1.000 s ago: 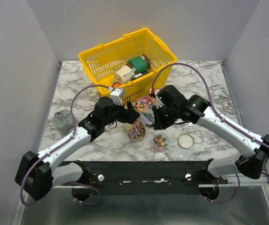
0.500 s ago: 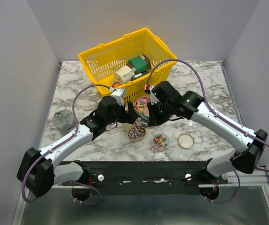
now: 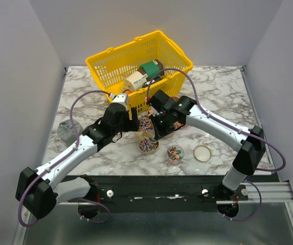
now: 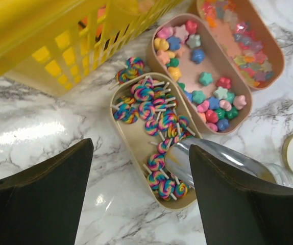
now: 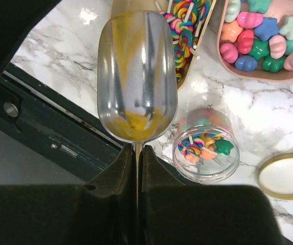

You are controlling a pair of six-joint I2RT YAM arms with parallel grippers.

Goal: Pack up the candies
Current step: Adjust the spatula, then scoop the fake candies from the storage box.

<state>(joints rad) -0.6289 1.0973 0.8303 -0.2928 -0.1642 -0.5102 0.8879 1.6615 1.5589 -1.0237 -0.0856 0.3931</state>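
Although the white, grey-veined marble worktop (image 3: 213,97) carries a big yellow plastic lattice basket (image 3: 111,64) at the middle of its far edge, the work lies just in front of that basket, about the worktop's middle. There the left gripper (image 4: 140,153) hovers with its black fingers spread wide and nothing between them. The right gripper (image 5: 136,150) is pinched narrow on the thin handle of a shiny metal scoop (image 5: 136,76). Below them lie three oblong beige trays close beside one another. The lollipop tray (image 4: 131,133) is nearest the basket's corner, the star tray (image 4: 187,66) is next, and a third tray (image 4: 223,41) of pale translucent sweets is beyond. The scoop's bowl looks empty, and its mouth hovers above the near end of the lollipop tray. Closer to the near edge stands a small clear round jar (image 5: 206,145), open and partly filled, with its gold-rimmed lid (image 5: 285,176) lying flat beside it. The candies (image 4: 154,109) are mostly in the trays: rainbow-swirl lollipops on white sticks in one, stars and shells in another. A few are already in the jar. The step in hand seems to be scooping lollipops. The next move calls for driving the scoop under the heap, lifting it level, carrying it to the jar's narrow mouth and tipping slowly. The sticks could snag or spill over the rim.
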